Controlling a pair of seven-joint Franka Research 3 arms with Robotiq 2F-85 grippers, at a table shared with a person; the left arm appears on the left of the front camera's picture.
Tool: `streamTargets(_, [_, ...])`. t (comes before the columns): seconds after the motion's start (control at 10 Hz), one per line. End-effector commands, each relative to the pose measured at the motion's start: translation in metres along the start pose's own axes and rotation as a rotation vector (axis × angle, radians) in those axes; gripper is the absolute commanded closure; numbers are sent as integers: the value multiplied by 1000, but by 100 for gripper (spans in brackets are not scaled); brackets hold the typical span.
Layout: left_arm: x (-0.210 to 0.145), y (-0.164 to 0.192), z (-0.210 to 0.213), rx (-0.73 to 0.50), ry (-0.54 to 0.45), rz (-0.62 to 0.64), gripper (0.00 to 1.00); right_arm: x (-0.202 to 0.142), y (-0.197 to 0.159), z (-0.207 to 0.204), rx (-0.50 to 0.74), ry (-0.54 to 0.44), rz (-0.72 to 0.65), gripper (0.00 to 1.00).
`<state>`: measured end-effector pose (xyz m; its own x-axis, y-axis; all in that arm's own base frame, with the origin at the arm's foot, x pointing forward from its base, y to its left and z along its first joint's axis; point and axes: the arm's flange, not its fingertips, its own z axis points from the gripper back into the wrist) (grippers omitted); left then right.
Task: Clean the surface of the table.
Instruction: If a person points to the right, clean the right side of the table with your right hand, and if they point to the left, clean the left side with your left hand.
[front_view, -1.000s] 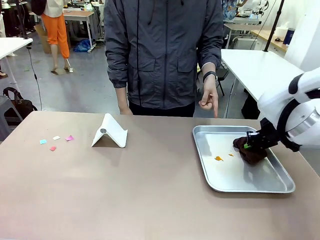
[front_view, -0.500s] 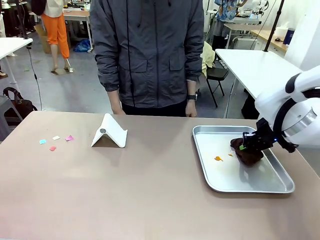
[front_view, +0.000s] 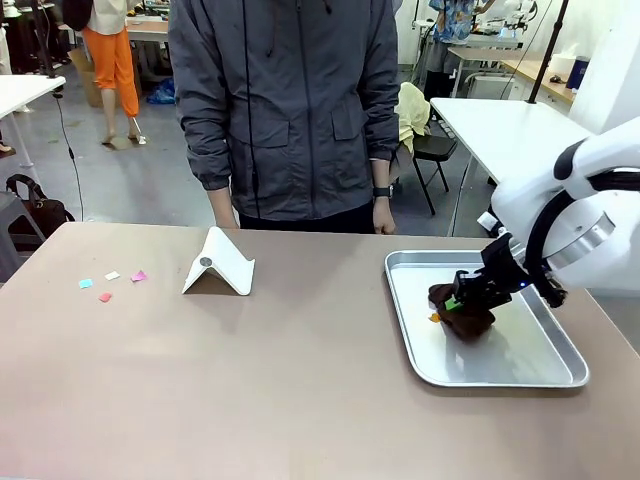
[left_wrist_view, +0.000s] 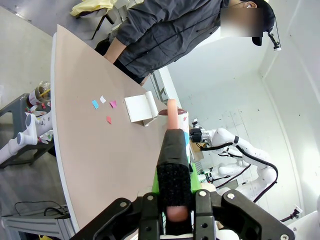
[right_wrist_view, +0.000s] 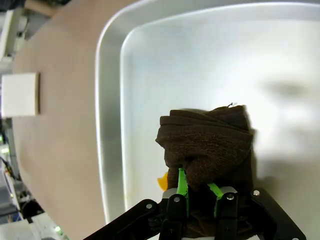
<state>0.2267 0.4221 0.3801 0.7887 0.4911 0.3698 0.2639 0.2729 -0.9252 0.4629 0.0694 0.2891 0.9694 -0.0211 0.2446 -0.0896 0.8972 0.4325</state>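
Observation:
The taupe table (front_view: 250, 380) spreads across the front view. My right gripper (front_view: 462, 300) is shut on a dark brown cloth (front_view: 465, 318), pressing it onto the floor of the silver tray (front_view: 500, 379) at the table's right. The right wrist view has the green pads (right_wrist_view: 182, 184) pinching the bunched cloth (right_wrist_view: 210, 142), with an orange scrap (right_wrist_view: 162, 181) at its left edge. That scrap (front_view: 436, 318) peeks out beside the cloth in the front view. My left gripper (left_wrist_view: 173, 200) is shut with nothing in it, high over the table (left_wrist_view: 75, 140).
A white folded stand (front_view: 220, 264) sits mid-left, and small coloured paper scraps (front_view: 108, 283) lie near the left edge. A person in a grey jacket (front_view: 285, 110) stands at the far side, arms down. The scraps (left_wrist_view: 103, 104) and stand (left_wrist_view: 140, 107) also appear from the left wrist.
My right gripper has dragged the brown cloth leftward across the tray, up to the orange scraps. The person stopped pointing, lowered the hand and shifted left.

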Motion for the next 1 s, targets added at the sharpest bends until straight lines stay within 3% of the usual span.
streamTargets(0.0, [-2, -3, 1, -3, -4, -2, 78, -38, 13, -24, 28, 89, 110, 90])
streamTargets(0.4, [-2, -3, 1, -3, -4, -2, 78, -67, 16, -13, -18, 251, 337, 90])
streamTargets(0.6, [-2, -3, 1, -3, -4, -2, 78, -63, 1, -4, -109, 217, 338, 90])
streamTargets(0.9, [-2, -3, 1, -3, -4, -2, 78, -47, -28, 12, -200, 78, 235, 90])
